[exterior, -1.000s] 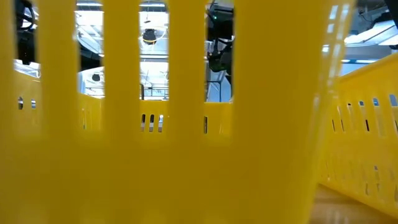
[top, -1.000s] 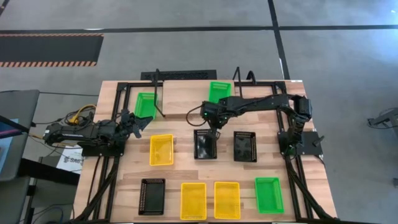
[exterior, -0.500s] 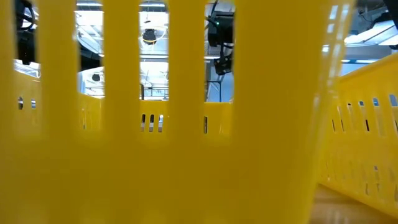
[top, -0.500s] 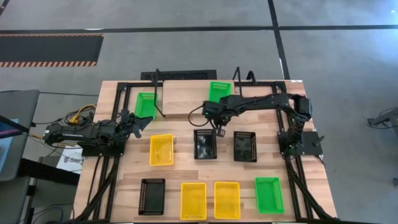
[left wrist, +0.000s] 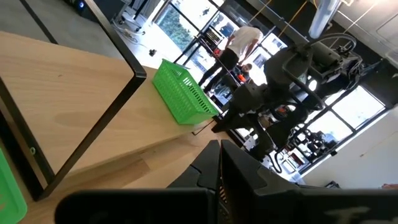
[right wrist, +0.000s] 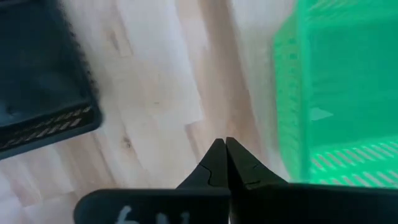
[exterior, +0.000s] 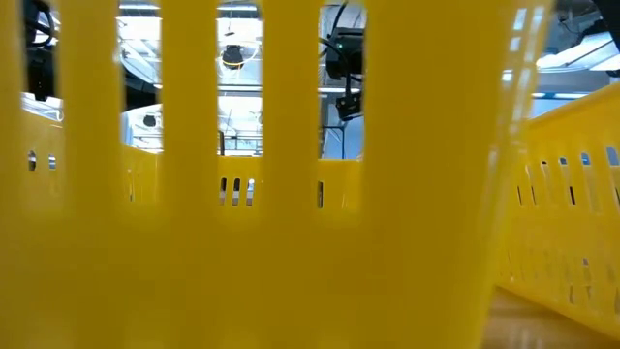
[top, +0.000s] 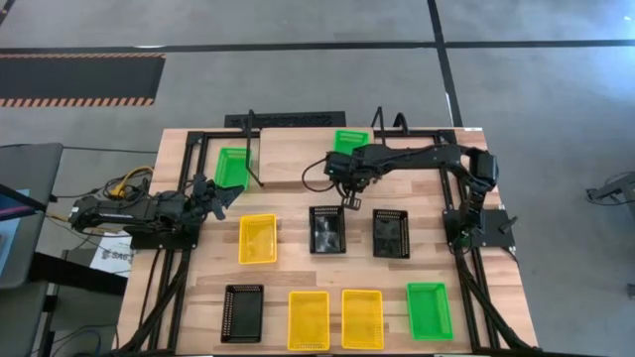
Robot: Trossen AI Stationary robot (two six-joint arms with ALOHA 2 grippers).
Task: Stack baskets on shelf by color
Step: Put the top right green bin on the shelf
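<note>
The right hand (top: 349,202), fingers pressed together and empty, hangs between the green basket (top: 350,145) on the shelf (top: 298,159) and a black basket (top: 327,229). The left hand (top: 231,195), likewise closed, waits near the surface's left edge.

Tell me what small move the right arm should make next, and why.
Probably keep the right pincer shut and move it on back, away from the black basket, toward the green basket on the shelf: it hangs shut and empty between the two.
</note>
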